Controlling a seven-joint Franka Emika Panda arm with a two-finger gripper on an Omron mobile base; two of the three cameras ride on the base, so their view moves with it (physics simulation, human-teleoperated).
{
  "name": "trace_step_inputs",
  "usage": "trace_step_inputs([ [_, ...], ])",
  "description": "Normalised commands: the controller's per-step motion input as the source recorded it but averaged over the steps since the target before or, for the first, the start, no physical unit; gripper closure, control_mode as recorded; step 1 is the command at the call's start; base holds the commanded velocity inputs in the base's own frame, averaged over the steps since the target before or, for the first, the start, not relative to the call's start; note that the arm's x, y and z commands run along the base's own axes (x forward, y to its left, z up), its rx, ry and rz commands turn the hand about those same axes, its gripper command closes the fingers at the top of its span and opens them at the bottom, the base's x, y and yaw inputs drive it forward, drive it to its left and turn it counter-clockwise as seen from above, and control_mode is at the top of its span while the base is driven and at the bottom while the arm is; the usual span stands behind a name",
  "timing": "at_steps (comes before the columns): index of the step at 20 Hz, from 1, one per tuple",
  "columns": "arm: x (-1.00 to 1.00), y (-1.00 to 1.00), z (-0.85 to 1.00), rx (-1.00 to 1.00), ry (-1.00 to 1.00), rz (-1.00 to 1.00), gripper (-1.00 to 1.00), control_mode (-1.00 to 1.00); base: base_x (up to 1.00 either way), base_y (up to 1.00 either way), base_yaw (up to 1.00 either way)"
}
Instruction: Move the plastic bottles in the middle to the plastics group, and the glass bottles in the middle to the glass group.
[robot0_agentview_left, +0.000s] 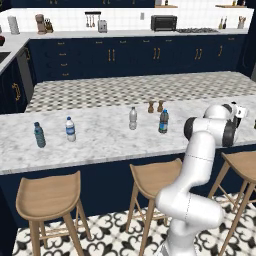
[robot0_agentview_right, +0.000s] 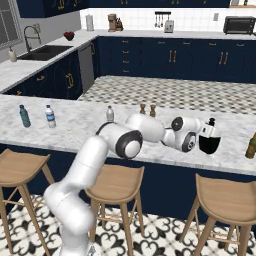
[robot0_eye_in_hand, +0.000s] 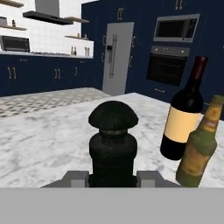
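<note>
My gripper is shut on the neck of the squat glossy black bottle, far right on the marble island counter. Whether the bottle's base touches the counter I cannot tell. Just beyond it stand a dark wine bottle and an olive-green bottle. Mid-counter stand the clear greyish water bottle and the dark blue-labelled one. At the left end are the teal-blue bottle and the blue-capped clear bottle.
Two small brown shakers stand behind the middle bottles. Wooden stools line the counter's near edge. My arm stretches low across the counter's right half, and the counter's right end lies close past the glass bottles.
</note>
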Motion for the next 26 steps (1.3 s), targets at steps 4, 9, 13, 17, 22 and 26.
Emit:
trace_step_inputs([
  [4, 0.10, -0.53, 0.00, 0.00, 0.00, 0.02, 1.00, -1.00, 0.00, 0.00, 0.00],
  [9, 0.09, -0.56, -0.07, 0.00, 0.00, 0.04, 1.00, -1.00, 0.00, 0.00, 0.00],
  [13, 0.06, -0.54, -0.21, 0.00, 0.00, 0.04, 1.00, -1.00, 0.00, 0.00, 0.00],
  [17, 0.03, -0.14, -0.63, 0.00, -0.03, 0.10, 1.00, -1.00, 0.00, 0.00, 0.00],
  [22, -0.06, -0.13, -0.54, 0.00, 0.00, 0.10, 1.00, -1.00, 0.00, 0.00, 0.00],
  [26, -0.29, 0.09, -0.56, -0.02, 0.00, 0.12, 1.00, -1.00, 0.00, 0.00, 0.00],
])
